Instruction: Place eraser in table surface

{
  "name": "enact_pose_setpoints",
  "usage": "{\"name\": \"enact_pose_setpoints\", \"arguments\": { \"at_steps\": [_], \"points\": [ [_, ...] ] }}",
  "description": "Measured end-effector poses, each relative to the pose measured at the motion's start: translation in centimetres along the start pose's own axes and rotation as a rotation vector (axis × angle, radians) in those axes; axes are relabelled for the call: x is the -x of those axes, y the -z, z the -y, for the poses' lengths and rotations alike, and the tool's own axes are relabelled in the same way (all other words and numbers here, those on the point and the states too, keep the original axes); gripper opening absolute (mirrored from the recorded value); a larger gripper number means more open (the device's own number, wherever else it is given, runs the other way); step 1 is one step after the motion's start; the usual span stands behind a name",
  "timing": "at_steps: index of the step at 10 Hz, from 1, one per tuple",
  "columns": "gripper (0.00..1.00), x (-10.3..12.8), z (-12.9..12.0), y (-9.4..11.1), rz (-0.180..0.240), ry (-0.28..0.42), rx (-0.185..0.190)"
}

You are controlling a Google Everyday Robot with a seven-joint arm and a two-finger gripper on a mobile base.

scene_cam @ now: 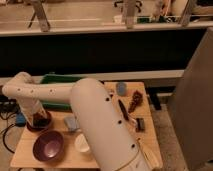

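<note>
- Eraser: you cannot make it out; presumably at the gripper [39, 119], over the reddish-brown bowl [38, 123] by the table surface's [110, 161] left edge.
- Jaws: hidden by the arm; cannot tell.
- Purple bowl [48, 145]: front-left corner.

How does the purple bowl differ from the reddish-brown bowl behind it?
The purple bowl looks wider than the reddish-brown bowl. The purple bowl sits nearer the front edge, the reddish-brown bowl behind it. The purple bowl is uncovered; the gripper hangs over the reddish-brown bowl. Both stand upright on the table surface.
</note>
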Motion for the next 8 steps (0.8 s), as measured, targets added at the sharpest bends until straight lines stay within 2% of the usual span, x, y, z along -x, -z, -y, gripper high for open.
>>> {"name": "enact_pose_setpoints", "arguments": {
  "at_steps": [4, 8],
  "points": [
    [0.56, 0.0, -0.2, -0.3, 0.005, -0.003, 0.012],
    [0.56, 0.0, -0.6, -1.0, 0.027, -0.015, 0.027]
  ]
}}
